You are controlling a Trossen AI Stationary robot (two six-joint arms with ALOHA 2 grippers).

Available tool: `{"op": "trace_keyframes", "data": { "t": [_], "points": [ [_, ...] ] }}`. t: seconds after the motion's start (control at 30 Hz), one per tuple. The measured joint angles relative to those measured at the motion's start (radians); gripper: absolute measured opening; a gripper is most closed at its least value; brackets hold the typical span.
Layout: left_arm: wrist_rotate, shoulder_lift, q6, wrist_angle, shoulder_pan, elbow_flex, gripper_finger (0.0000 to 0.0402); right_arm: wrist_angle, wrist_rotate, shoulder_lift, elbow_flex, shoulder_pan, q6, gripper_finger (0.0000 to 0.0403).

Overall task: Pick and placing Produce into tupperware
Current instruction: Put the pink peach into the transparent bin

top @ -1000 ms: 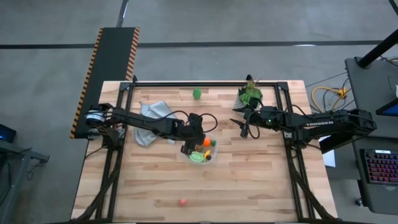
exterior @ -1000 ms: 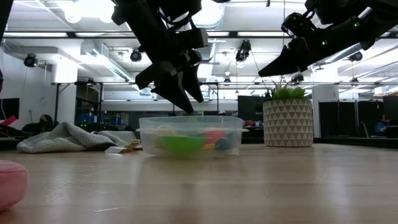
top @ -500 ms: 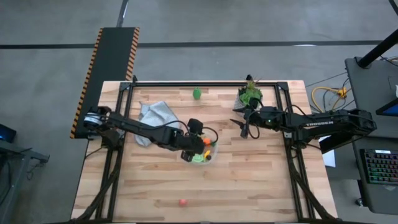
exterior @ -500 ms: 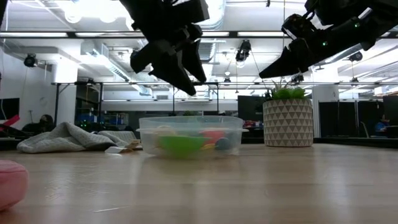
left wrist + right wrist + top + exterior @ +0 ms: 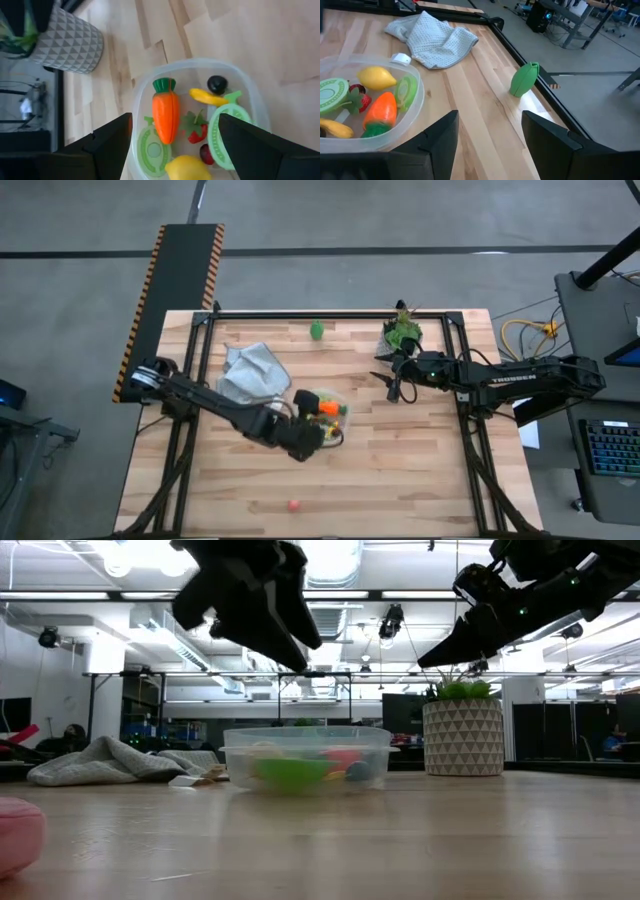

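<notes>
The clear tupperware (image 5: 328,416) stands mid-table and holds several produce pieces, among them an orange carrot (image 5: 166,115), a yellow lemon (image 5: 185,167) and green slices (image 5: 225,140). My left gripper (image 5: 310,440) hovers open and empty above its near-left side, fingers (image 5: 107,145) framing it from above without touching. A green produce piece (image 5: 317,330) lies by the far edge; a pink one (image 5: 293,505) lies near the front edge. My right gripper (image 5: 391,387) hangs open and empty in the air between the tupperware and the potted plant (image 5: 403,331).
A crumpled grey cloth (image 5: 250,370) lies left of the tupperware, with a small white cube (image 5: 400,58) beside it. The patterned plant pot (image 5: 463,736) stands at the back right. A black frame rail (image 5: 330,313) runs along the far edge.
My left gripper, open and empty throughout, has swung from over the tupperware's middle toward the table's near edge and risen a little. The produce in the tupperware has stayed where it was.
</notes>
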Motion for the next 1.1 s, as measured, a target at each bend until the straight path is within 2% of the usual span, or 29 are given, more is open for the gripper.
{"op": "trace_keyframes", "data": {
  "t": [0.13, 0.47, 0.73, 0.83, 0.97, 1.1],
  "points": [
    [-0.05, 0.0, -0.026, -0.001, -0.058, 0.011, 0.028, 0.0, 0.0, 0.0, 0.0, 0.0, -0.001, 0.021],
    [-0.052, 0.0, -0.289, -0.097, -0.136, 0.16, 0.028, 0.0, 0.0, 0.0, -0.001, 0.0, -0.012, 0.021],
    [-0.004, 0.002, -0.395, -0.104, -0.193, 0.167, 0.028, 0.0, 0.0, 0.0, -0.001, 0.0, -0.012, 0.021],
    [0.044, 0.002, -0.444, -0.105, -0.195, 0.168, 0.028, 0.001, 0.0, 0.0, -0.001, 0.0, -0.009, 0.021],
    [0.127, 0.002, -0.602, -0.111, -0.193, 0.17, 0.028, 0.0, 0.0, 0.0, -0.004, 0.0, 0.009, 0.021],
    [0.211, 0.002, -0.884, -0.223, -0.194, 0.17, 0.028, -0.002, 0.0, 0.0, -0.007, 0.0, 0.03, 0.021]
  ]
}}
